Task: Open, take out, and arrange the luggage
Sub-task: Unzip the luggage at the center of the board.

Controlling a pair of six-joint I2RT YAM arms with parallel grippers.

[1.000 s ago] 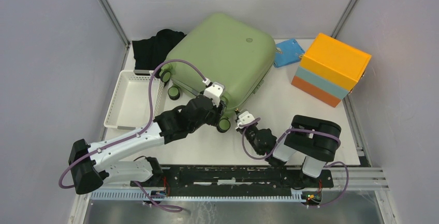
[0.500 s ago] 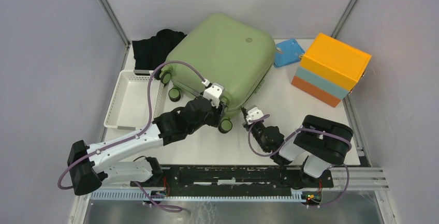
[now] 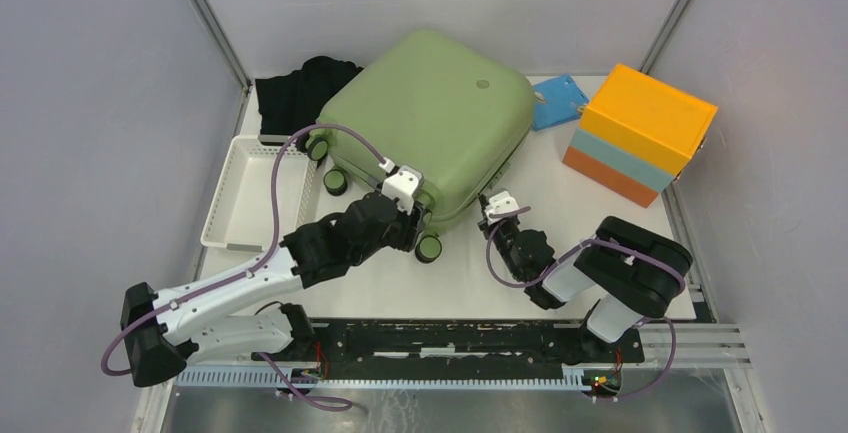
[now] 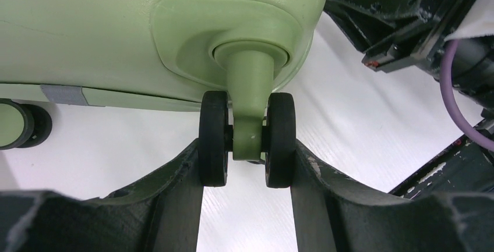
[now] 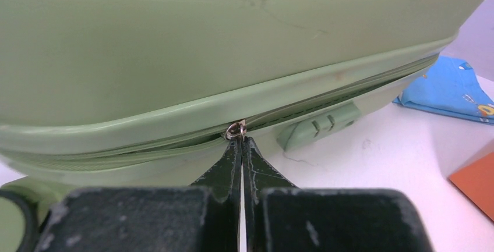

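The luggage (image 3: 430,123) in the middle, basket (image 3: 255,193) to its left, box (image 3: 640,133) to its right, cloth (image 3: 295,93) behind the basket.

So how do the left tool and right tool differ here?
The left tool stands spread, clamped around a black double wheel; the right tool is pinched shut on the zip pull. The left tool works the wheeled end of the luggage, the right tool its side seam. Both hold the luggage.

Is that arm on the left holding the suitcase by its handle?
No, the left arm's jaws press against both sides of a black double wheel at a corner of the suitcase.
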